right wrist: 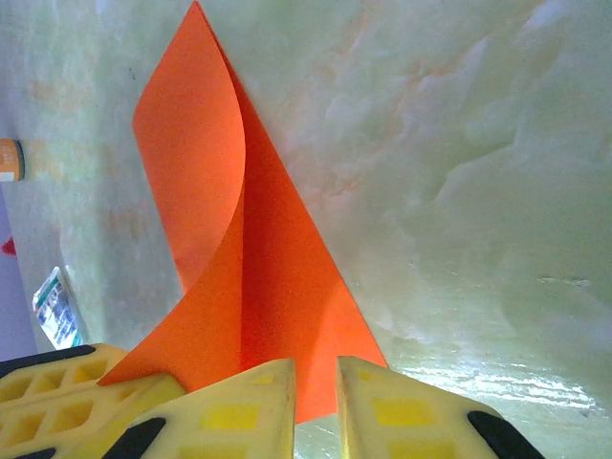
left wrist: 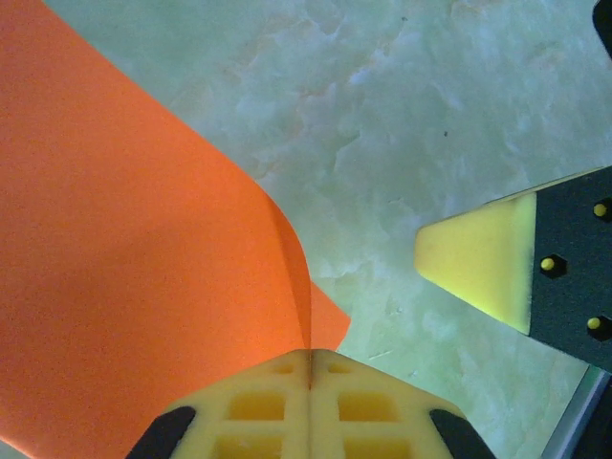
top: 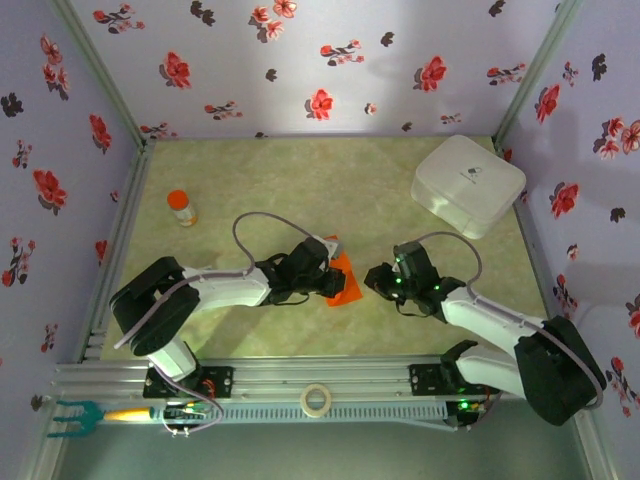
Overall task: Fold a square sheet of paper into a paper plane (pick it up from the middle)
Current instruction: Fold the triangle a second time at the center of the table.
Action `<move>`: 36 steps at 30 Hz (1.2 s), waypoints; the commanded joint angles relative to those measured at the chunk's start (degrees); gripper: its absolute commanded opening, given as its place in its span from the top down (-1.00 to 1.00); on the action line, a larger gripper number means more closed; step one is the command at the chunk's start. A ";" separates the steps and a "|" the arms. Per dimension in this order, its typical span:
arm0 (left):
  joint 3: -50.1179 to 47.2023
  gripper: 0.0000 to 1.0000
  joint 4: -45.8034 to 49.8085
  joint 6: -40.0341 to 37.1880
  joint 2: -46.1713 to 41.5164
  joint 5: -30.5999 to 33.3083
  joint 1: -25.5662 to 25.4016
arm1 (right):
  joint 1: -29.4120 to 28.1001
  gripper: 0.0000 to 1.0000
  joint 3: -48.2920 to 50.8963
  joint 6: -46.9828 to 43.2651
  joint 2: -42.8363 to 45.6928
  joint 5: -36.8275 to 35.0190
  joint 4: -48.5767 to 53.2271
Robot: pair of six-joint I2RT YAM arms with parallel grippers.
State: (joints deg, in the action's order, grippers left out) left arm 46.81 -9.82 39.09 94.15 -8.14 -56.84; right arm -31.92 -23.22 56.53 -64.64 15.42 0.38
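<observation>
Enclosure: walls were papered in pale lilac with red and dark flower prints, framed by metal corner posts.
Surface: table had a glossy, pale green marbled top with soft reflections.
Square sheet of paper: thin, matte, bright orange-red and unmarked. It lay at mid-table between the two grippers. One flap curled upward in a smooth bend while the rest lay flat, tapering to a sharp point.
Left gripper: yellow ribbed pads were pressed together, pinching an edge of the sheet where the curl rose.
Right gripper: yellow wedge-shaped fingers stood a narrow gap apart just beside the sheet's near corner. Nothing was gripped between them.
White case: a rounded, smooth plastic box sat at the far right corner, well apart from the sheet.
Bottle: small and orange-capped, it stood upright at the left side.
Packet: small and printed, it lay flat toward the left side.
</observation>
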 commanded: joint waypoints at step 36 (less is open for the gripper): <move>4.23 1.00 6.38 -1.73 4.26 -0.65 2.23 | -1.39 1.00 -1.32 -0.37 -17.24 3.41 -2.88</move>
State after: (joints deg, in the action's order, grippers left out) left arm 49.32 -6.92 38.68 96.86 -8.21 -55.57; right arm -33.63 -24.36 58.87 -81.76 21.78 -9.76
